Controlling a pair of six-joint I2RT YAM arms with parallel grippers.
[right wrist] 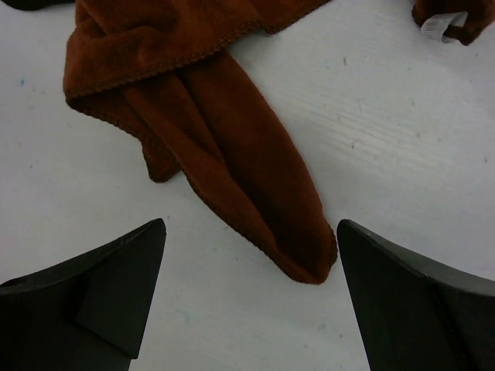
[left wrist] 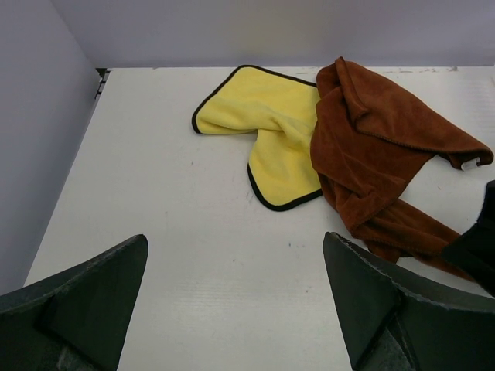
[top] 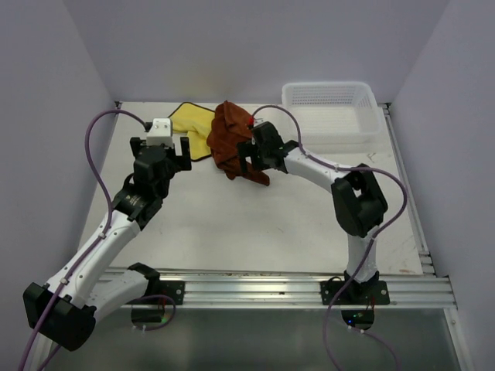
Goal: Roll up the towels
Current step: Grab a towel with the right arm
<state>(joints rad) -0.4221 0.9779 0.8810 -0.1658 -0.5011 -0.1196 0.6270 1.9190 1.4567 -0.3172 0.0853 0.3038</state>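
The rust-brown towel (top: 229, 137) lies crumpled at the back middle of the table, partly over the yellow towel (top: 195, 124) with dark edging. In the left wrist view the yellow towel (left wrist: 267, 127) lies flat and folded beside the brown towel (left wrist: 371, 147). My left gripper (top: 164, 151) is open and empty, just left of the towels, above bare table (left wrist: 236, 247). My right gripper (top: 249, 160) is open over the brown towel's near tail (right wrist: 255, 193), which lies between its fingers (right wrist: 116, 286) without being held.
A white plastic mesh basket (top: 332, 116) stands at the back right. Walls close in the left, back and right sides. A white label (right wrist: 437, 25) shows on a corner of the brown towel. A metal rail (top: 271, 282) runs along the near edge.
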